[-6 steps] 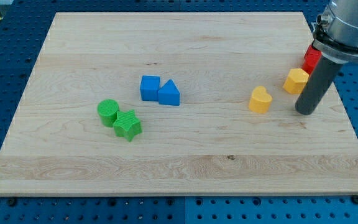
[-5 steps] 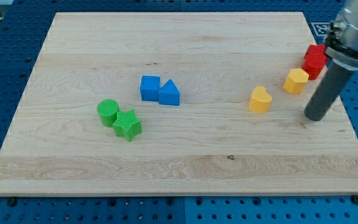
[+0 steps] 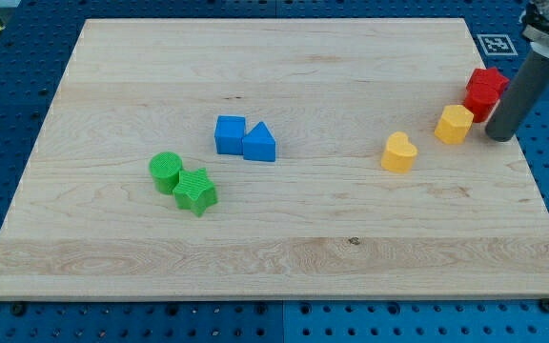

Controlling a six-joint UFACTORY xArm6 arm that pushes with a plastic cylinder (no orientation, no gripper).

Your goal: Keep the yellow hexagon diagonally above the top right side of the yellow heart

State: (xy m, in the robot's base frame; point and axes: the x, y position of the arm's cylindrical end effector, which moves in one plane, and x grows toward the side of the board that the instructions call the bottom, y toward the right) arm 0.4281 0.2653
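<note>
One yellow hexagon [image 3: 455, 124] sits up-right of yellow heart [image 3: 399, 152]; my tip [image 3: 499, 137] beside, holding nothing.

Pale wooden board [image 3: 284, 86], yellow hexagon [image 3: 454, 124] and heart [image 3: 398, 152], two red blocks [image 3: 484, 92], two blue blocks [image 3: 245, 138], two ridged green ones [image 3: 182, 182].

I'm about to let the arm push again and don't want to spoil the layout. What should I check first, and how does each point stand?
1. Yellow hexagon sits up and to the right of the yellow heart: ok.
2. Gap between hexagon and heart: ok, apart.
3. My tip clear of the hexagon: ok, it is to its right, not touching.
4. Tip clear of the red blocks: cannot tell, the rod stands right beside them.
5. Red blocks clear of the hexagon: cannot tell, very close.
</note>
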